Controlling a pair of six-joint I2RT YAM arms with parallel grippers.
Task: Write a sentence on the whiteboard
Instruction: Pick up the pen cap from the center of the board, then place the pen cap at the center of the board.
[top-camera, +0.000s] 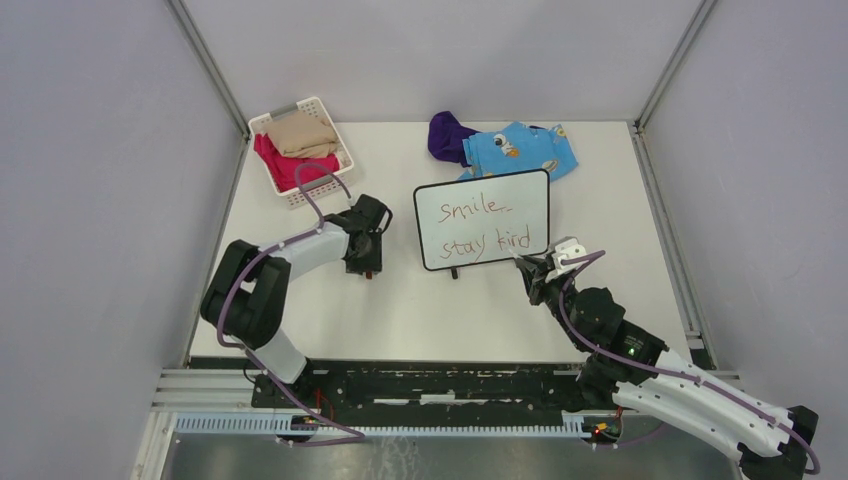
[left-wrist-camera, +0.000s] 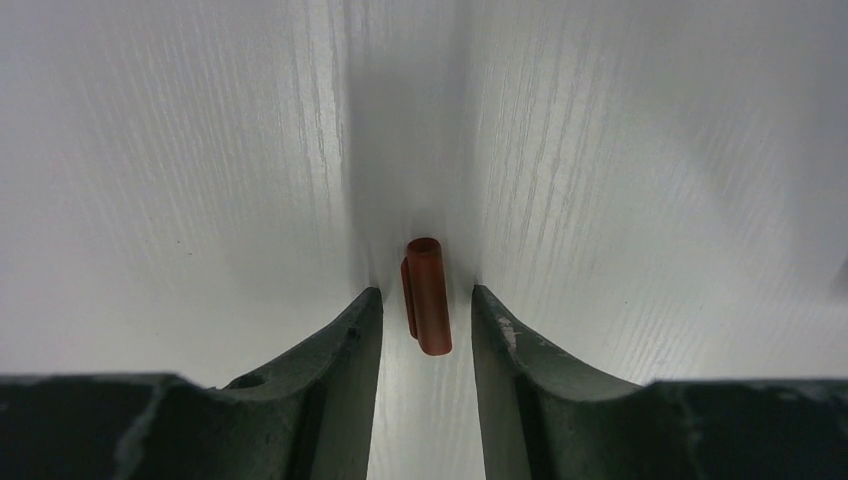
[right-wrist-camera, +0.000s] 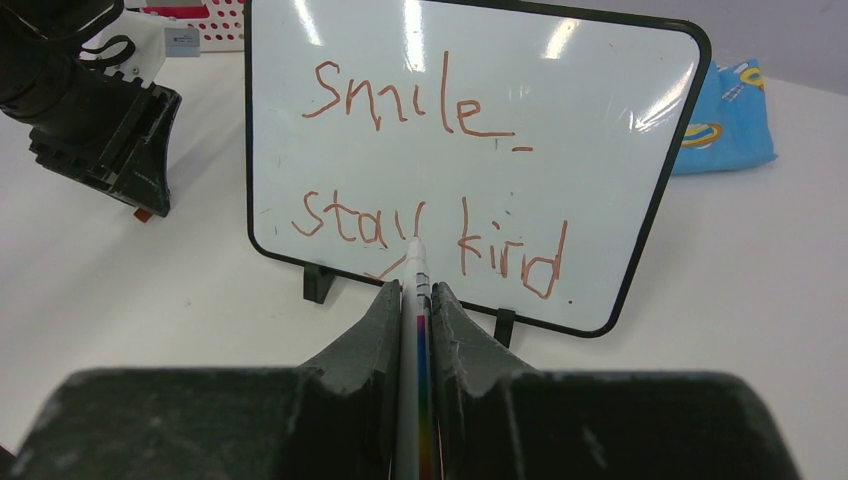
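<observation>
White table (top-camera: 450, 320) between grey walls (top-camera: 90, 150) holds the whiteboard (top-camera: 483, 220); right jaws clench a marker (right-wrist-camera: 415, 272), left jaws gape around a cap (left-wrist-camera: 428, 295).

The surface (top-camera: 620, 300) is a white rectangular board with a fine wood grain. At its far left corner stands a white slatted plastic basket (top-camera: 303, 196). Along the far edge lie two cloths that touch each other: a crumpled purple cloth (top-camera: 447, 135) and, to its right, a light blue cloth with cartoon prints (top-camera: 525, 150). Near the middle stands a small white whiteboard with a thin black frame (top-camera: 530, 205), tilted back and resting on two small black feet (right-wrist-camera: 318, 283). To the left of it a short reddish-brown plastic cap (left-wrist-camera: 428, 295) lies on its side, between the dark fingers of the left claw (left-wrist-camera: 425, 293), with a gap at each side.
</observation>
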